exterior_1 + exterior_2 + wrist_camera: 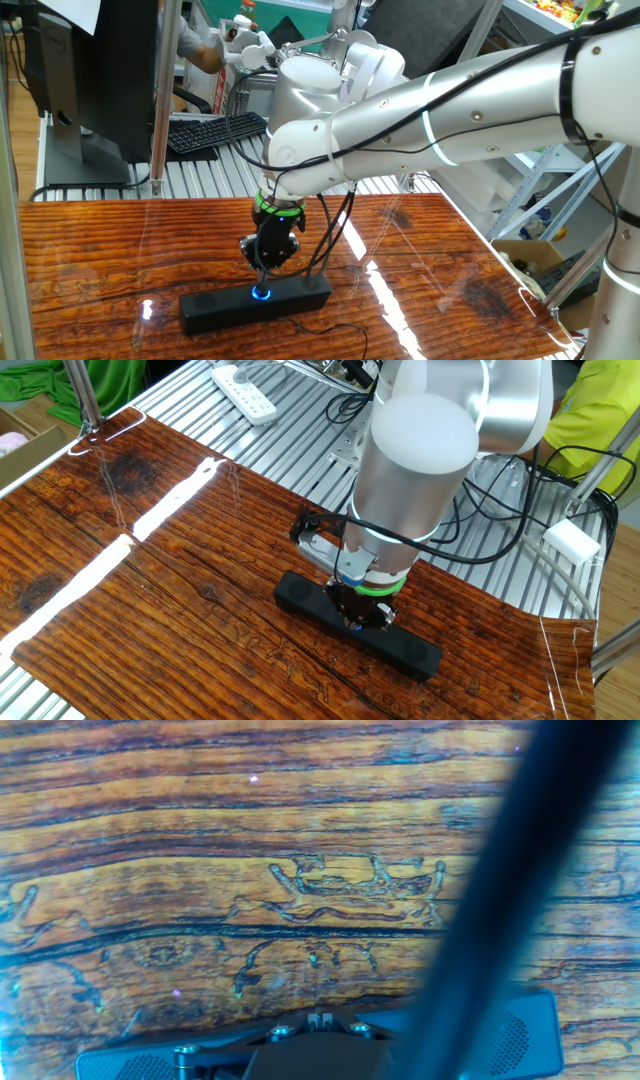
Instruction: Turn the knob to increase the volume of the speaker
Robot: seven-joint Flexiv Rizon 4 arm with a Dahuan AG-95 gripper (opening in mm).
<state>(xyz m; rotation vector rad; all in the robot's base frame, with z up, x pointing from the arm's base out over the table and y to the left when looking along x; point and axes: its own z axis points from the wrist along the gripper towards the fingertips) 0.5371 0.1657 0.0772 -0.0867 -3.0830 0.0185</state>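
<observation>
One fixed view is showing the long matte-black speaker (pixel 255 304) lying on the glossy wooden table (pixel 90 260), its small blue-lit round knob (pixel 261 293) at mid-length. The black two-finger gripper (pixel 264 270) is touching that knob; finger spread cannot be told. Risks: an off-centre grip slipping, or downward force shoving the speaker sideways.

Speaker (pixel 520 1035) along bottom edge on wooden table (pixel 200 870); blurred dark bar (pixel 520 890) crosses diagonally.
</observation>
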